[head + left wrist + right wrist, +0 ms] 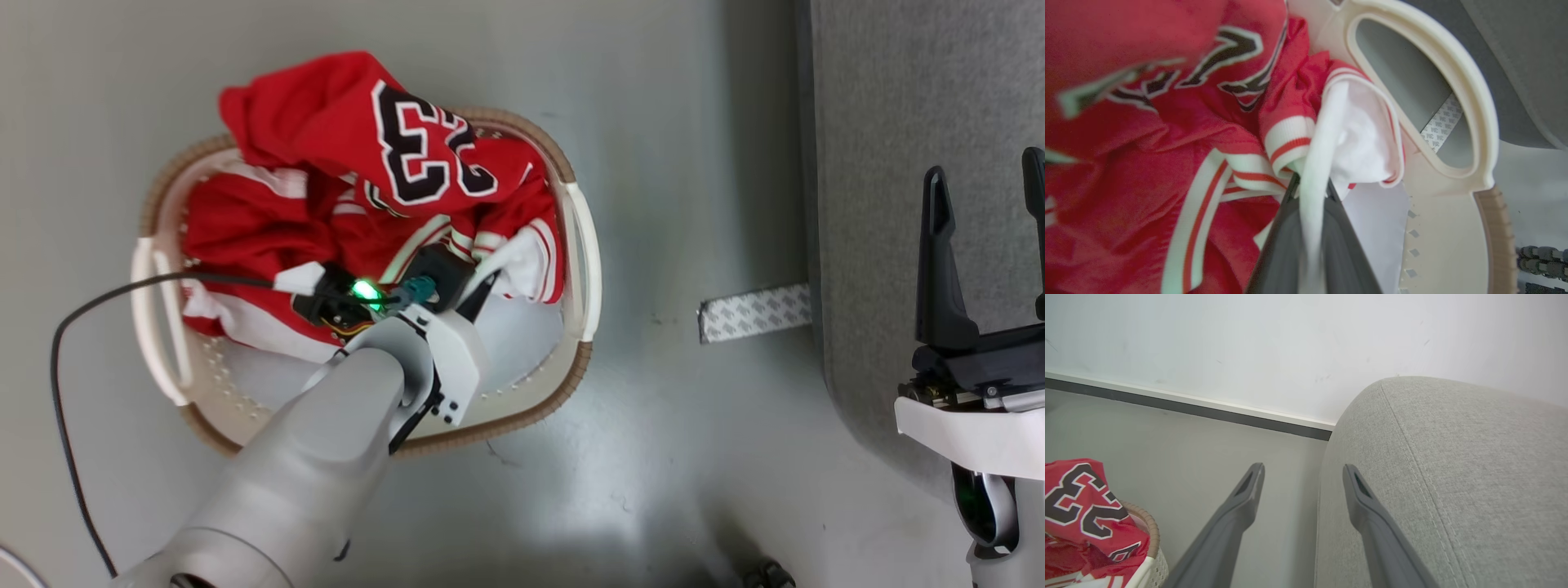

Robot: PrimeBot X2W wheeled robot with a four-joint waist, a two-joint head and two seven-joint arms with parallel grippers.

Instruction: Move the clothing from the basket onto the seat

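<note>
Left gripper [1311,188] seemingly pinches clothing [1167,163], fingertips hidden.

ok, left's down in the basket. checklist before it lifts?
1. Left gripper shut on cloth: ok, a white fold is pinched in it.
2. That fold belongs to the clothing: cannot tell; red-striped trim borders it.
3. Single garment caught: cannot tell, the jerseys lie tangled.
4. Everything inside the basket: not ok, the numbered jersey drapes over the far rim and may drag.
5. Right gripper out of the way: ok, open, holding nothing, by the seat.
</note>
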